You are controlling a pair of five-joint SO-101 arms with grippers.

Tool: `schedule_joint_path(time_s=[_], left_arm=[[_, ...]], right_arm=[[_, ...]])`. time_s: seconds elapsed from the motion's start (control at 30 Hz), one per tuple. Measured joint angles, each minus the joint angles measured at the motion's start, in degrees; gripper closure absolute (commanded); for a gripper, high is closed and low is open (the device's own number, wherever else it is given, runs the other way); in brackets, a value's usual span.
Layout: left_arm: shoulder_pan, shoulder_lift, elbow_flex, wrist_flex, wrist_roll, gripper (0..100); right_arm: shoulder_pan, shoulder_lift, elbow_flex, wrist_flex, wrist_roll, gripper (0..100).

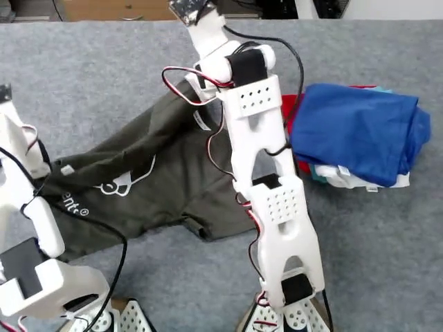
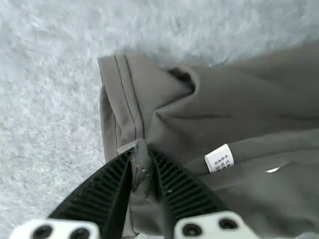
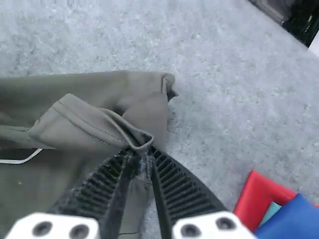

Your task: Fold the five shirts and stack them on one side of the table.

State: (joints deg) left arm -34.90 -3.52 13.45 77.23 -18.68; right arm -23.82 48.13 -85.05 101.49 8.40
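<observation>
Left claw (image 2: 141, 172) and right claw (image 3: 140, 164) are each pinching the olive shirt (image 1: 138, 183) edge, likely stretching it flat for folding.

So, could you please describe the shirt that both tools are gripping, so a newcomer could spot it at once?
On the grey carpeted table, look beside the stack of folded shirts topped by a bright blue one. There the dark olive-green fabric shirt lies spread out. Unlike its neighbours it is unfolded, bears white print, and is pinched by the left tool and right tool.
</observation>
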Motion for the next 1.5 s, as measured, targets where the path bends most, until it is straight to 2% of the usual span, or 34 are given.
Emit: schedule_joint_path(time_s=[0.33,0.47,0.67,0.87,0.97,1.07,1.3,1.5], left_arm=[[-3.0,0.0,8.1,-0.4,-7.0,98],[-3.1,0.0,11.6,-0.4,-8.9,98],[-3.1,-3.6,12.6,-0.4,-9.8,98],[-3.1,-13.5,13.5,5.8,-9.8,98],[-3.1,-17.8,16.8,6.3,-9.8,98],[-3.1,-19.6,21.5,5.4,-9.8,98],[-3.1,-20.5,30.2,3.2,-12.5,98],[-3.1,-20.5,30.5,3.1,-13.4,98]], right_arm=[[-0.2,1.4,0.4,0.0,0.0,99.8],[0.0,1.0,7.7,0.0,0.0,99.8],[-0.1,-9.2,29.7,0.0,2.0,99.8],[0.0,-21.9,49.5,-2.8,2.4,99.8],[0.1,-29.0,59.3,-5.4,3.2,99.8],[0.1,-36.3,71.6,-10.7,4.1,99.8],[3.9,-53.2,104.6,-30.9,4.3,99.8],[7.3,-64.1,123.7,-38.7,4.3,99.8]])
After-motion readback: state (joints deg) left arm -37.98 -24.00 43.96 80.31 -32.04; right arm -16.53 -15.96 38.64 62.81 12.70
